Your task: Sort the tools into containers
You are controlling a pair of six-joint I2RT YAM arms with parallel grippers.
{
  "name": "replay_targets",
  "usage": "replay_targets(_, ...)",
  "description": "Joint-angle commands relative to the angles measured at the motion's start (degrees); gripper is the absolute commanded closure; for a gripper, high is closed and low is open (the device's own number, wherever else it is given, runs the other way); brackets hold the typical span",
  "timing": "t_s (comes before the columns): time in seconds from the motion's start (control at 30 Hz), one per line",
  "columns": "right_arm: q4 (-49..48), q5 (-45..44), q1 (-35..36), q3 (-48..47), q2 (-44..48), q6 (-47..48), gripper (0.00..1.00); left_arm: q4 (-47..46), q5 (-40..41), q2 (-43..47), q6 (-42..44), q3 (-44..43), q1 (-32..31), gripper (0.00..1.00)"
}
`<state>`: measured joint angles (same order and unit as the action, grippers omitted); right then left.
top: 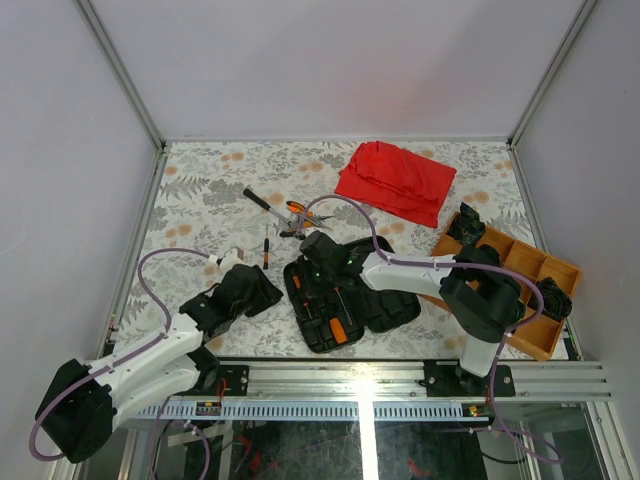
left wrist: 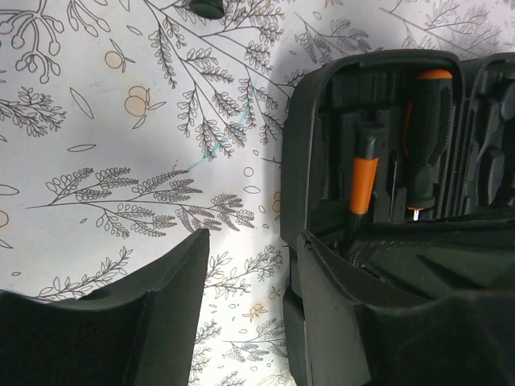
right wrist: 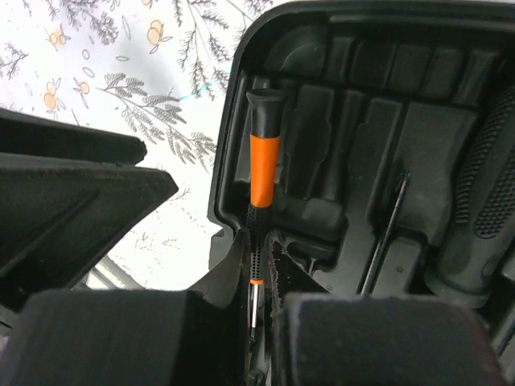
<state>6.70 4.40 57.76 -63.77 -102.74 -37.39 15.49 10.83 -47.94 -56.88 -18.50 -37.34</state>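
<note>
Slim screwdriver (right wrist: 264,161): black-and-orange handle lying along a moulded slot at the left edge of the tool case (top: 395,308), cap end pointing away from the wrist camera
Handling: judged light, stiff and thin; the smooth orange band looks slippery, the ribbed black section nearer the shaft offers better purchase
Where to hold: low on the handle, across its width, leaving the cap end free to drop into the slot
Right gripper (right wrist: 259,281): pinched tight on the lower handle of the slim screwdriver, over the case
Case: open flat near the table's (top: 200,170) near edge, centre; likely rigid plastic, light enough to slide if pushed
Stout driver (left wrist: 426,137): already seated in a slot to the right
Left gripper (left wrist: 251,241): fingers part-way apart, nothing between them, just left of the case
Loose tools: small screwdriver (top: 266,245), pliers (top: 295,215) and long driver (top: 258,198) lie on the table beyond the case
Further out: red cloth (top: 395,180) far right, wooden tray (top: 545,340) at the right edge
Writing: no brand, label or lettering can be read
</note>
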Motion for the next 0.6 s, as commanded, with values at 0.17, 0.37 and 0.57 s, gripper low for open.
replay_targets(0.17,1.7,-3.4,-0.9,-5.1,-1.9,-2.0,0.98,2.3,0.1,-3.7,-0.4,-3.7,0.4,0.55)
replay_targets(0.37,2.1,-4.2,-1.5,-5.5,-2.8,-3.0,0.97,3.9,1.3,-1.9,-1.0,-3.7,0.5,0.51)
replay_targets(0.57,2.0,-2.8,-1.6,-6.9,-4.2,-2.6,0.94,3.1,0.2,-1.7,-0.8,-2.9,0.5,0.5)
